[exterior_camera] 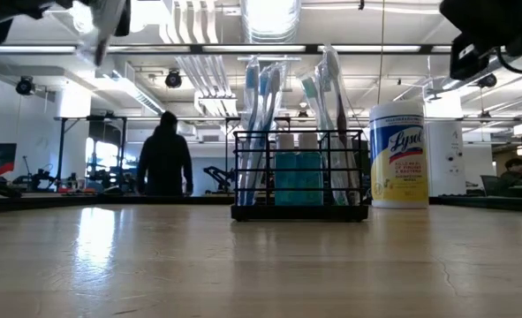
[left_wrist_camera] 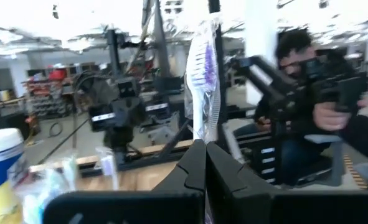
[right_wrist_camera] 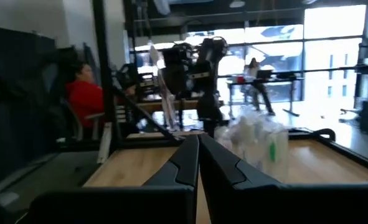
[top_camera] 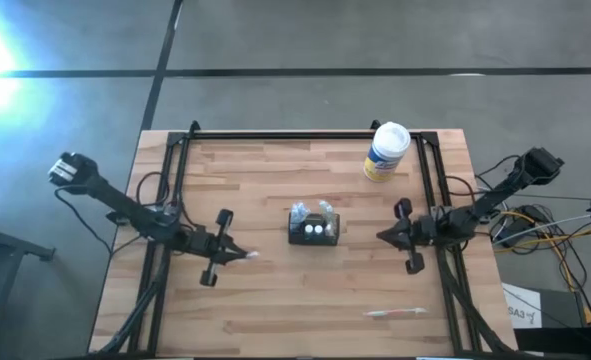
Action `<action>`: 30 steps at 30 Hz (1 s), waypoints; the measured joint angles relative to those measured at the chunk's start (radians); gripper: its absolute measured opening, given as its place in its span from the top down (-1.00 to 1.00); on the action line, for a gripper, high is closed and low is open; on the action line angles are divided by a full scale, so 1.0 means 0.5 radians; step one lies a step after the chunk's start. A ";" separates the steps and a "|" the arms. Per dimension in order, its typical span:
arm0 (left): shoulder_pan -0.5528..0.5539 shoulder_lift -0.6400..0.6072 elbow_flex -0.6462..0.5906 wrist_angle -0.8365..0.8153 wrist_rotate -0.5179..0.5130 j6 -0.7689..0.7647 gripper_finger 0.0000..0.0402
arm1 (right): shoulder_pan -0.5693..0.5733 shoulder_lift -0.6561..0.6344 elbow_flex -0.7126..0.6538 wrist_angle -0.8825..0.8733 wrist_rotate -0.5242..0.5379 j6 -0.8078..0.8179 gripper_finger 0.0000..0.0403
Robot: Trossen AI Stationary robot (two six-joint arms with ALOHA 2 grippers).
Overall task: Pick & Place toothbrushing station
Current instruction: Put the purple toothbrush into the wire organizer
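The toothbrushing station (top_camera: 314, 228), a small black wire-frame box holding packaged toothbrushes and two round-topped tubes, stands near the middle of the pale plank-grained wooden desk (top_camera: 275, 300). The left pincer (top_camera: 243, 255) grips a wrapped toothbrush (left_wrist_camera: 203, 87) left of it; the right pincer (top_camera: 380, 236) is closed on nothing, just right. A white cylindrical canister (top_camera: 386, 151) stands far right; another toothbrush (top_camera: 395, 313) lies near the front edge, bare wood around it.

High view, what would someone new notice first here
A black wire toothbrush holder, packed with wrapped brushes, stands mid-table between the two shut grippers, left and right. Behind it to the right is a Lysol wipes canister; a lone toothbrush lies near the front right edge.
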 joint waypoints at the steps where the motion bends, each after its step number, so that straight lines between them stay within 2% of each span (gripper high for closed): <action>1: 0.029 0.000 0.047 -0.069 0.007 -0.001 1.00 | -0.003 0.046 0.034 0.007 0.045 -0.001 0.96; 4: 0.113 0.000 0.197 -0.344 0.037 -0.017 1.00 | -0.010 0.194 0.144 0.004 0.168 -0.056 0.92; 7: 0.163 0.026 0.288 -0.496 0.060 -0.027 1.00 | -0.012 0.334 0.275 0.004 0.189 -0.113 0.80; 14: 0.208 0.101 0.325 -0.466 0.117 -0.028 1.00 | -0.028 0.746 0.637 0.002 0.190 -0.276 0.34; 18: 0.255 0.128 0.342 -0.402 0.116 -0.029 1.00 | -0.088 0.962 0.862 -0.001 0.183 -0.281 0.15; 21: 0.299 0.152 0.403 -0.417 0.118 -0.028 1.00 | -0.166 1.081 1.008 -0.035 0.060 -0.270 0.09; 30: 0.422 0.298 0.679 -0.664 0.273 0.069 1.00 | -0.450 1.353 1.281 -0.030 -0.540 -0.122 0.07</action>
